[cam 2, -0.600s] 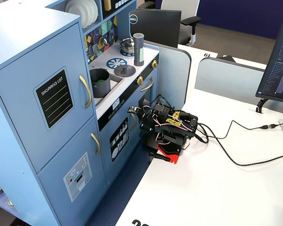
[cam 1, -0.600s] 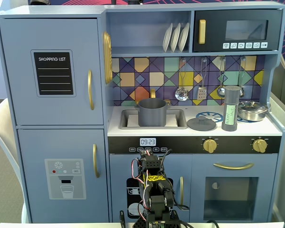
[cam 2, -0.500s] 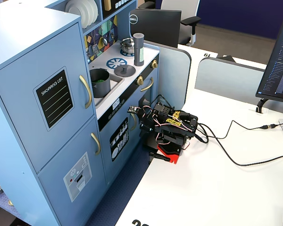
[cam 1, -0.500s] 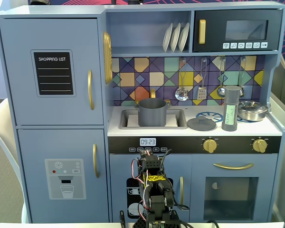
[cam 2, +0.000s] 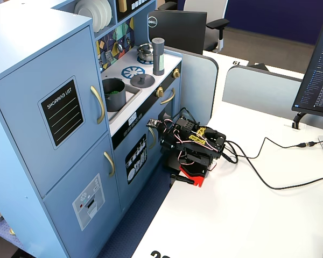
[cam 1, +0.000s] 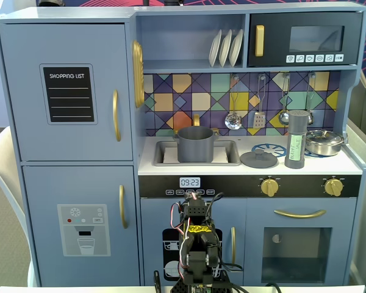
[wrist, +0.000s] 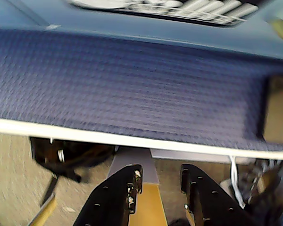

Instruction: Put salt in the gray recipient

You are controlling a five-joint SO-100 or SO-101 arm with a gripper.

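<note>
On the toy kitchen's counter you see the salt upright, between the flat lid and the steel pan. Your pot sits in the sink, well apart from it. Your arm is folded on the table, and the gripper hangs with fingers slightly parted, holding nothing.

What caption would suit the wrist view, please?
Blurred wrist view: open gripper hanging over the floor beside the white table edge.
</note>
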